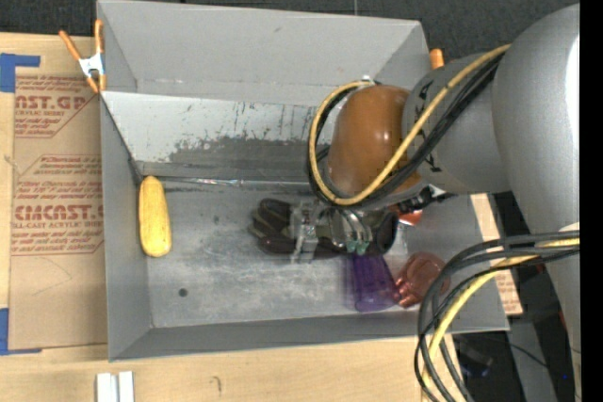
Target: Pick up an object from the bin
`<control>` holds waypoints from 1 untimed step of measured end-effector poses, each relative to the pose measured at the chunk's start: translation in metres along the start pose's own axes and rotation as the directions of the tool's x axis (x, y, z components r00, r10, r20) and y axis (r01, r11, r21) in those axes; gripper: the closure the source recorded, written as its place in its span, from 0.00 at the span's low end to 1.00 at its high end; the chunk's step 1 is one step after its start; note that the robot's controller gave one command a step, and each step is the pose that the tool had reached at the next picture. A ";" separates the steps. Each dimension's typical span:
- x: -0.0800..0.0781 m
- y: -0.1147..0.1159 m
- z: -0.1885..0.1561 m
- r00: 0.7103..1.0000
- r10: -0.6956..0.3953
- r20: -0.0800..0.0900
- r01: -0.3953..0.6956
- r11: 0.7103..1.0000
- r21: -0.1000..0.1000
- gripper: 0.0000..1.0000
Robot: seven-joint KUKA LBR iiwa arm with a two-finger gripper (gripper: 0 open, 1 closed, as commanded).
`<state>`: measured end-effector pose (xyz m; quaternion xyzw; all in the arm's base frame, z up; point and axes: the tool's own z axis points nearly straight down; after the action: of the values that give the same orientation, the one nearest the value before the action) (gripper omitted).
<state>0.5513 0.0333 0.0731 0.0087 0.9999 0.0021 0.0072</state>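
Hovering mid-frame, we're holding our gripper (307,238) right over the black, lumpy soft object (271,223) on the bin floor (217,273); its opening we cannot tell; next, probably, closing firmly and lifting.

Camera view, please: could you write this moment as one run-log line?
tool: low over dark object, bin middle | beside: purple object, red object | far left: yellow corn cob | grasp: unconfirmed

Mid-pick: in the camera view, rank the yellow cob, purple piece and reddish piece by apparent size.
1. yellow cob: largest, lying in full view at the bin's left.
2-3. purple piece and reddish piece: they look alike and both are partly hidden, so unranked.
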 end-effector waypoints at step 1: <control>0.002 0.000 -0.005 1.000 0.000 -0.008 0.000 1.000 0.001 1.00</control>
<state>0.5497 0.0334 0.0783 0.0087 1.0000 0.0018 0.0033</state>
